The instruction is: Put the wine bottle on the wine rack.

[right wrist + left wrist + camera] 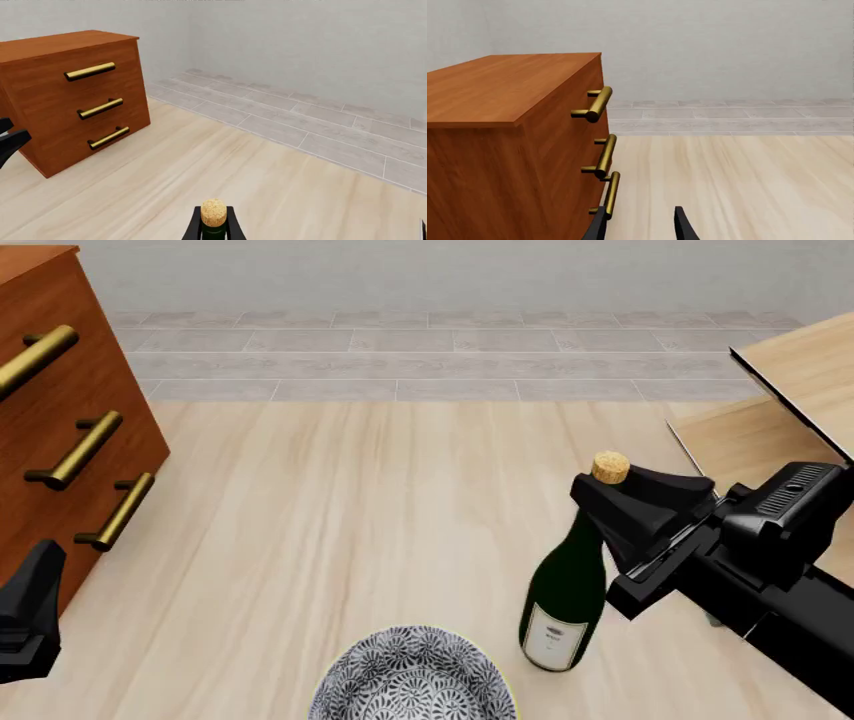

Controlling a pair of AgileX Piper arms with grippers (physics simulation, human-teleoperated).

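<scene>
The wine bottle (566,592) is dark green with a tan cork (610,467) and a white label, and it stands upright on the pale wood table. My right gripper (599,500) is shut on its neck just below the cork. In the right wrist view the fingers (193,227) press both sides of the neck under the cork (213,212). The wine rack (798,368), made of slanted pale-wood panels with dark edges, stands at the right, beyond the bottle. My left gripper (640,226) is open and empty, low beside the cabinet.
A reddish-brown cabinet (54,300) with brass handles (83,448) stands at the left; it also shows in the left wrist view (500,150) and the right wrist view (60,65). A patterned bowl (414,680) sits at the front, left of the bottle. A grey tiled strip (441,355) runs along the far side.
</scene>
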